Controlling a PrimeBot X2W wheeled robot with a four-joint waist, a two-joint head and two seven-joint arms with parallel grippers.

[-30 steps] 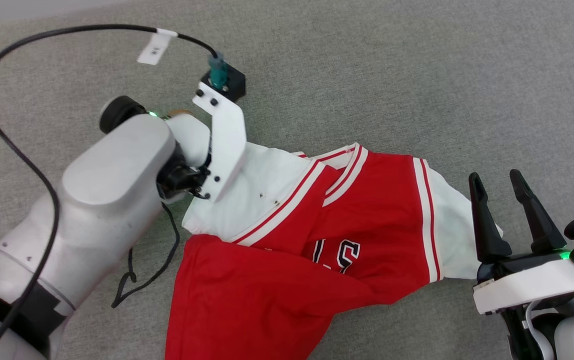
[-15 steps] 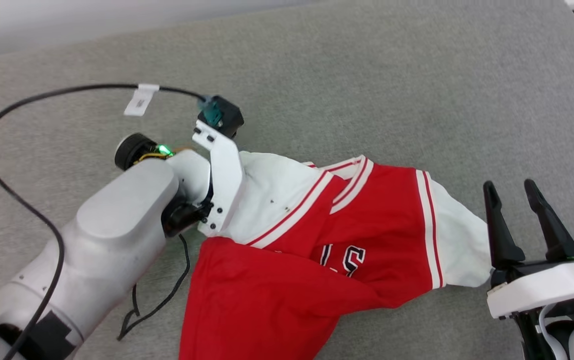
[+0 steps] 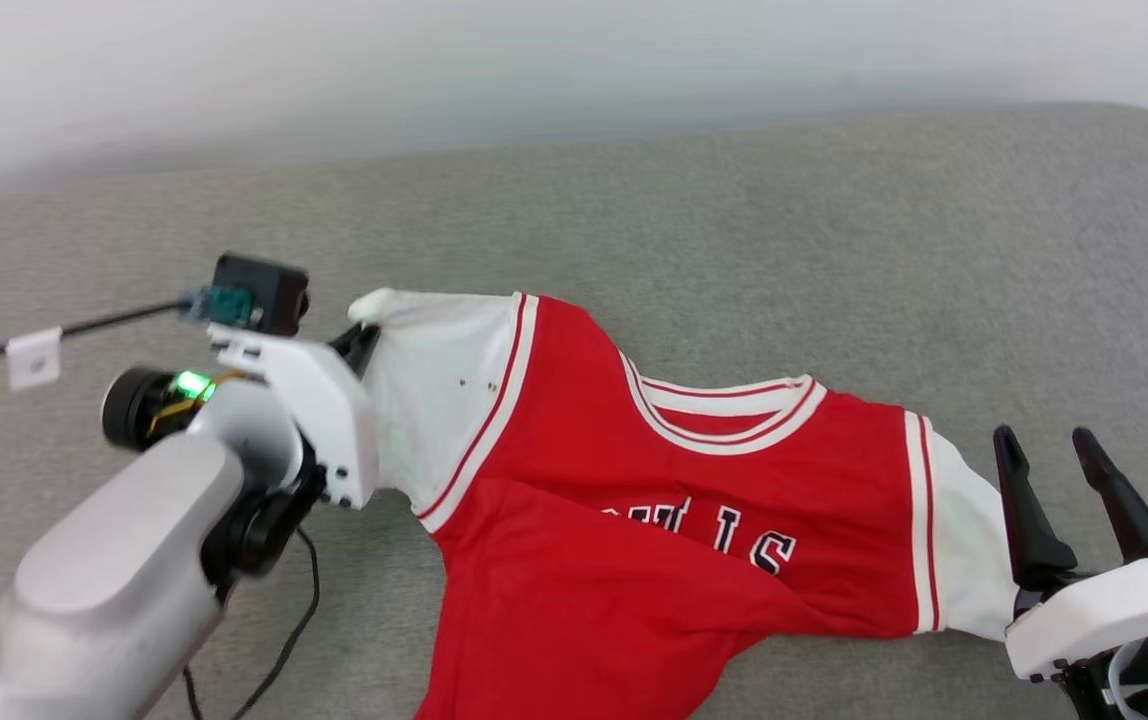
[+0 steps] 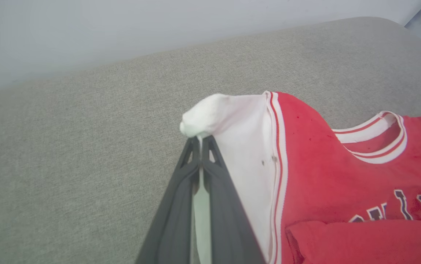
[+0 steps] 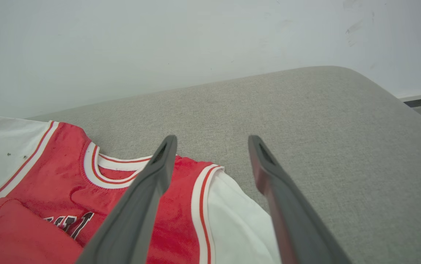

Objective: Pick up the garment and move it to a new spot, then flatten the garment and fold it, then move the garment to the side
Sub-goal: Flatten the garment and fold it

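Head view: garment (image 3: 634,560) w/ "…S" print

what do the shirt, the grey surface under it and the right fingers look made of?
shirt: soft matte knit, probably; it creases and folds over itself, and the trim looks ribbed.
surface: grey woven upholstery-type cloth, matte, with a fine flecked weave.
right fingers: dark matte plastic or rubber, can't tell which; smooth moulded look, slotted near the tips.

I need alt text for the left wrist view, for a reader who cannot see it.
The left gripper, shut, pinches the tip of the white sleeve of a red garment that rests on a grey fabric surface. A pale wall stands behind.
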